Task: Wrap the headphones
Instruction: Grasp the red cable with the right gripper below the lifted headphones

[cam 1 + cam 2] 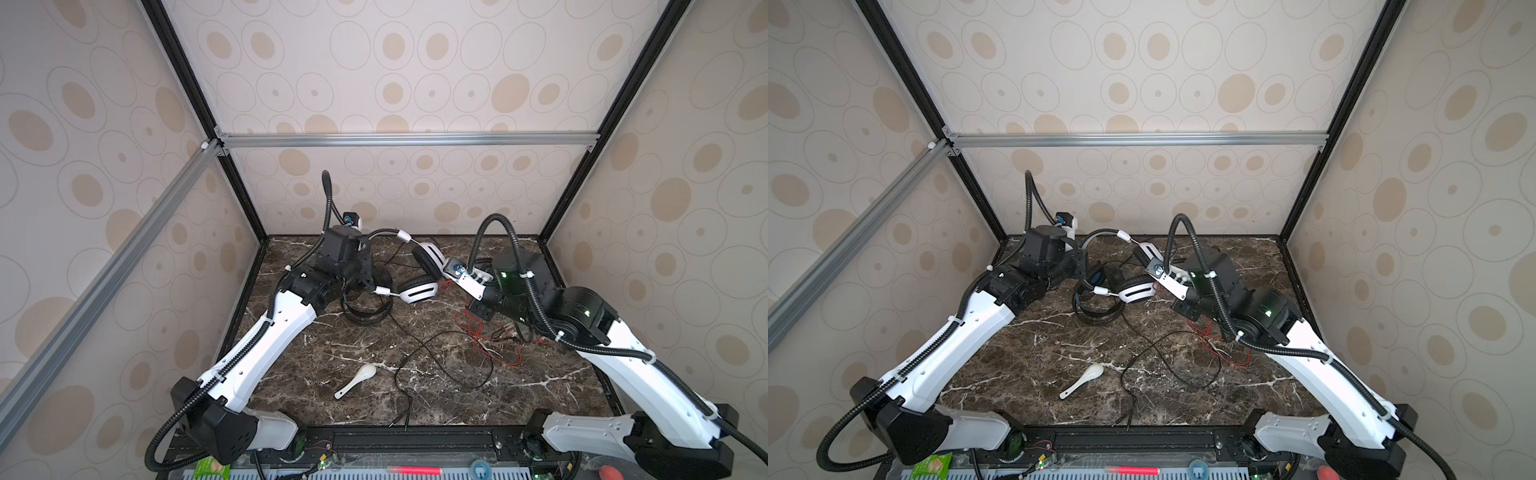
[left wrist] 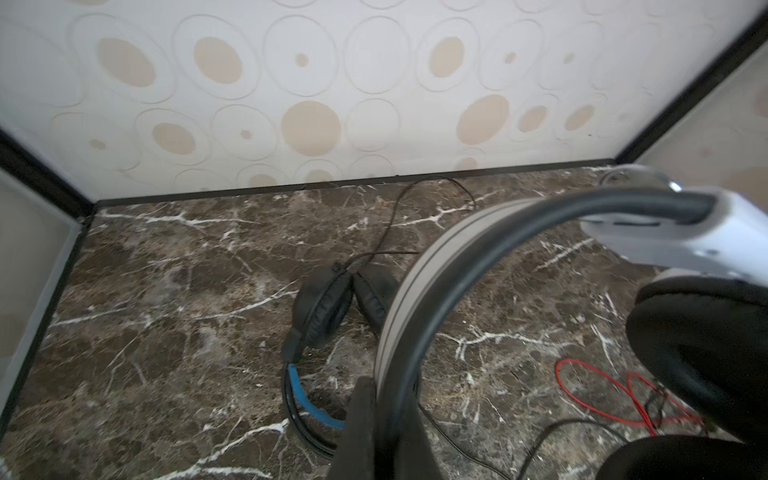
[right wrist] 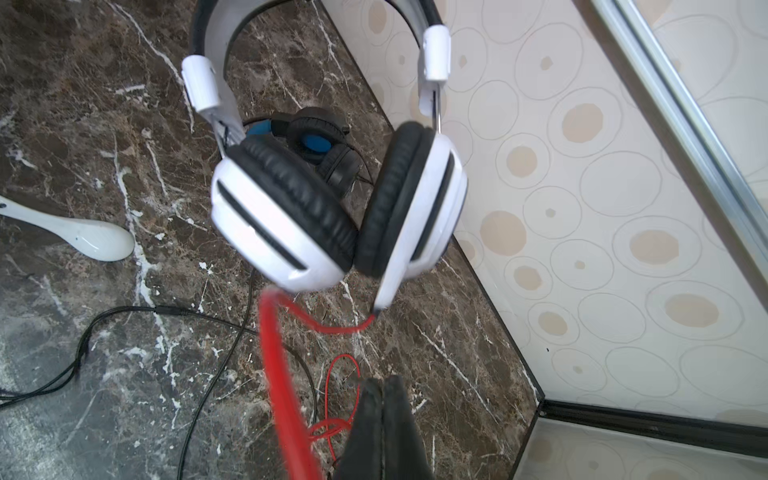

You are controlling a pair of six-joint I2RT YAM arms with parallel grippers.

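White-and-black headphones (image 1: 417, 292) are held up off the worktop (image 1: 540, 395) in both top views, beyond the spoon (image 1: 357, 380); the black headphones (image 1: 365, 318) lie flat nearer the spoon. Left wrist view: the left tool (image 2: 386, 399) is clamped on the white pair's headband (image 2: 405, 299). Right wrist view: the right tool (image 3: 382, 392) is pressed closed, the red cable (image 3: 272, 365) just beside it; whether pinched, I cannot tell. That cable and the black cable (image 3: 124, 308) sprawl unwound, so wrapping looks barely begun.
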